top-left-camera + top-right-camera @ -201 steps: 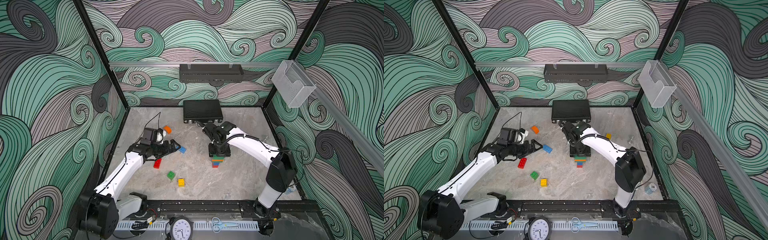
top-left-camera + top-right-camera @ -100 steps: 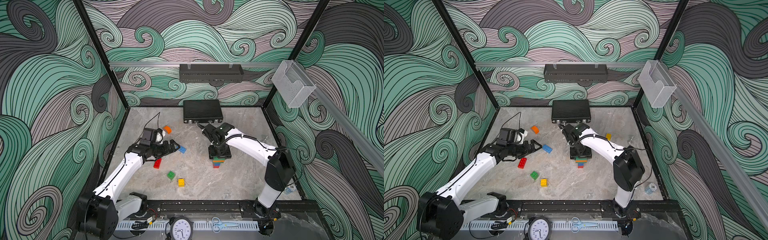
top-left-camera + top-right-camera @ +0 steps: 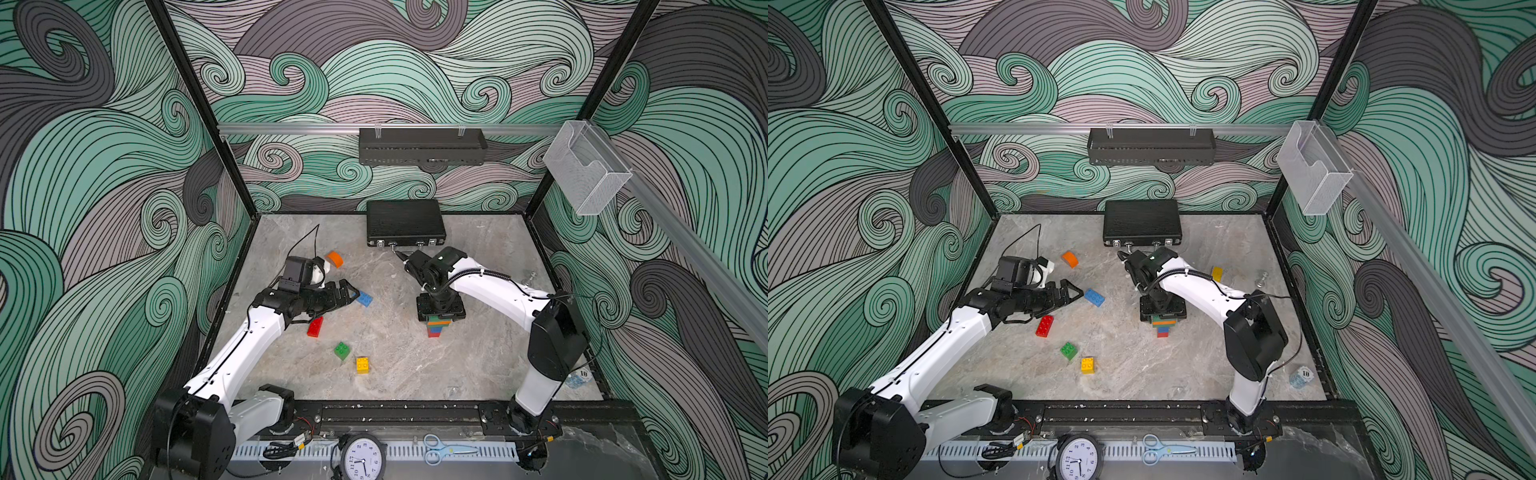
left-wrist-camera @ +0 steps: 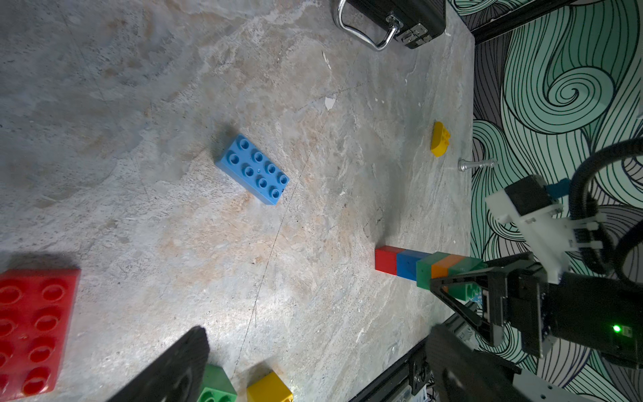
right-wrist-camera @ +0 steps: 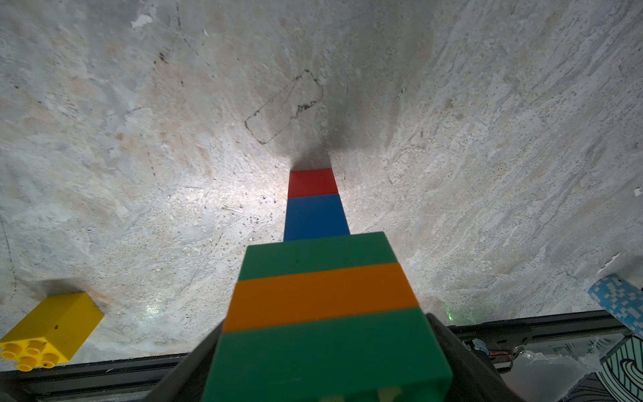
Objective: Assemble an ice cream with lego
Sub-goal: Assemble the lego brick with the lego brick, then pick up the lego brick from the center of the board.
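The marble table point(image 3: 478, 365) fills the cell floor. At its far edge lies the black briefcase point(image 3: 405, 226), shut and latched, so its contents are hidden. On the far wall hangs a black shelf point(image 3: 422, 145); what it holds cannot be made out. A clear box point(image 3: 584, 174) hangs on the right wall rail. The left gripper point(image 3: 349, 293) hovers over the left of the table, jaws wide with nothing between them, just left of the blue oblong brick point(image 3: 364, 298). The right gripper point(image 3: 440, 311) points straight down over the lego stack point(image 3: 434, 326) at mid-table. Its fingers point(image 5: 193, 369) flank the top green brick, but whether they press it or only stand beside it cannot be told. The stack stands upright: red at the foot, then blue, green, orange, green, with its top covered by the gripper in both top views. The red oblong brick point(image 3: 315, 327) lies partly under the left arm; nearer lie the green square brick point(image 3: 342, 350) and the yellow square brick point(image 3: 362, 365). The orange half-round point(image 3: 335, 259) lies far left, and the yellow half-round point(image 3: 1217, 273) shows in a top view just right of the right arm
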Robot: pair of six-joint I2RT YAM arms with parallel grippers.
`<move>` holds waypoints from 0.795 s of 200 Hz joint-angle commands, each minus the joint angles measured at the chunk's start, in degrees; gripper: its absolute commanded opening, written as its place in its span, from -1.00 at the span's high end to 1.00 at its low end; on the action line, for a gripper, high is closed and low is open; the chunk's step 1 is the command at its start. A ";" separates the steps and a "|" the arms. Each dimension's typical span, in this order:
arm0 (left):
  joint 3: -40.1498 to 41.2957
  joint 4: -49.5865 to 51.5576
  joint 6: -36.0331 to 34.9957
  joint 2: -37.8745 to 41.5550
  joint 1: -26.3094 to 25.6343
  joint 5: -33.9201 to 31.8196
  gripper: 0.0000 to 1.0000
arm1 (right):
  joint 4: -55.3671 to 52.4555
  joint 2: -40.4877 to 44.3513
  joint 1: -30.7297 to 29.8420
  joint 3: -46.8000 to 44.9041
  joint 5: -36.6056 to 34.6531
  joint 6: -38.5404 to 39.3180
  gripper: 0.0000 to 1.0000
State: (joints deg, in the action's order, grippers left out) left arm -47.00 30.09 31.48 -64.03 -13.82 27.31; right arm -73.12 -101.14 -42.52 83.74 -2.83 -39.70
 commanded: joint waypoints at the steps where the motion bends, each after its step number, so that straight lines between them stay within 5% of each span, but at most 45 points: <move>1: -1.67 1.47 -1.06 1.18 0.37 -0.77 -0.96 | -1.72 2.60 -0.19 0.72 0.28 -1.25 -0.70; 85: -2.50 2.53 -0.98 1.54 0.32 -1.21 -0.96 | -8.74 10.10 1.69 8.50 -1.18 1.60 -0.85; 159: -3.82 3.21 -0.72 0.78 0.37 -1.82 -0.96 | -4.28 7.30 17.82 8.72 -3.35 14.52 -0.85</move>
State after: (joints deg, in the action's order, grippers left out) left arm -47.88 31.86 31.46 -63.40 -13.82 26.26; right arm -79.26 -91.39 -29.58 92.60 -4.60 -31.48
